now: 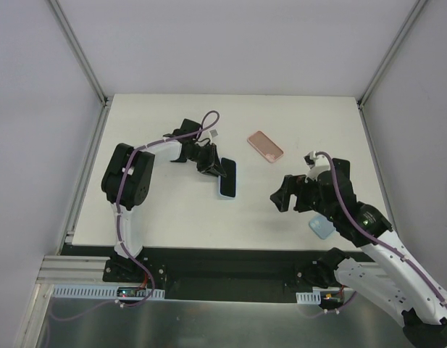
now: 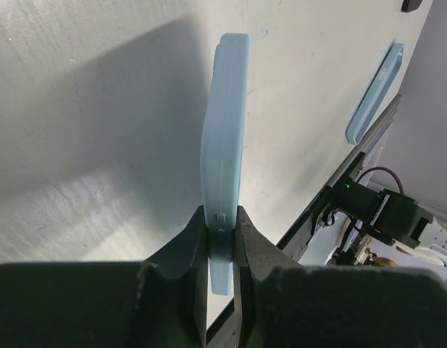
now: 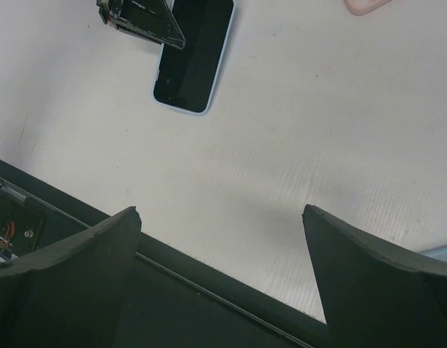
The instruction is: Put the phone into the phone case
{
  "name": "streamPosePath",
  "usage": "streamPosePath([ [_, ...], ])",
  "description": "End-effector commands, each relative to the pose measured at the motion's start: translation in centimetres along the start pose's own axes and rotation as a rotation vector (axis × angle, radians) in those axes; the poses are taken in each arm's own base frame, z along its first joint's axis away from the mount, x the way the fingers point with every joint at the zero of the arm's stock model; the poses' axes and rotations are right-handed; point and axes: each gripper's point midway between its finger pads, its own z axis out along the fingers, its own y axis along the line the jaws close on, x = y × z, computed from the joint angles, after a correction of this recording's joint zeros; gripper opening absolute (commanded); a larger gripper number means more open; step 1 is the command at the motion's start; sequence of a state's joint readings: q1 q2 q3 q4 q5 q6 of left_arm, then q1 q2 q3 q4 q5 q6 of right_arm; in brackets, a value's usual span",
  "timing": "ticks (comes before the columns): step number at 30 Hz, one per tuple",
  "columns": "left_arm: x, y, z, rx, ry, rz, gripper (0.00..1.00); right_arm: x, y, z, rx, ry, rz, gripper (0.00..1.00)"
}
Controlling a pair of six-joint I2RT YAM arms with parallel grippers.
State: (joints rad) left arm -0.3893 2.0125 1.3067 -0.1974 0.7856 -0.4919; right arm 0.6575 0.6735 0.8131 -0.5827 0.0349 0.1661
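Phone (image 1: 227,177): mid-scene, screen up, its left long edge pinched near the middle by the left gripper (image 2: 222,221).
Grip: fingers pressed onto the thin slab, probably about to let it go on the table.
Right gripper (image 3: 222,210): spread wide and holding nothing, near the blue case (image 1: 319,226).
Long axis: roughly far-to-near.
Clearance: I cannot tell whether it is off the table (image 1: 172,217).

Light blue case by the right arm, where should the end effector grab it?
Pinch the light blue case across its short width, from straight above: it seems to lie flat and thin by the table's near edge.
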Motion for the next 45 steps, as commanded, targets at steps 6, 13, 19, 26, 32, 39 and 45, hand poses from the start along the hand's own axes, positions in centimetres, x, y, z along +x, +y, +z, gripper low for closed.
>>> streamPosePath([
  [6, 0.8, 1.2, -0.3, -0.041, 0.011, -0.043, 0.19, 0.4, -0.8, 0.0, 0.039, 0.0, 0.018, 0.96],
  [13, 0.2, 1.1, -1.4, -0.07, -0.02, -0.025, 0.35, 0.8, -1.1, 0.3, 0.065, 0.02, 0.053, 0.96],
  [19, -0.6, 0.0, -3.0, -0.085, -0.06, -0.014, 0.45, 0.8, -2.5, 0.3, 0.171, 0.033, 0.107, 0.96],
  [26, -1.5, -2.6, -6.3, -0.128, -0.127, 0.054, 0.65, 0.8, -8.6, -1.2, 0.574, 0.05, 0.149, 0.96],
  [32, -0.3, -2.9, -9.7, -0.236, -0.196, 0.105, 0.94, -0.7, -12.1, -1.5, 0.797, 0.114, 0.168, 0.98],
  [39, 3.5, -2.9, -12.6, -0.288, -0.208, 0.136, 0.99, 2.6, -16.5, 0.1, 0.935, 0.336, 0.302, 0.99],
  [45, 5.6, -1.6, -14.3, -0.36, -0.233, 0.166, 0.99, 7.7, -19.1, 3.2, 0.838, 0.441, 0.59, 0.79],
])
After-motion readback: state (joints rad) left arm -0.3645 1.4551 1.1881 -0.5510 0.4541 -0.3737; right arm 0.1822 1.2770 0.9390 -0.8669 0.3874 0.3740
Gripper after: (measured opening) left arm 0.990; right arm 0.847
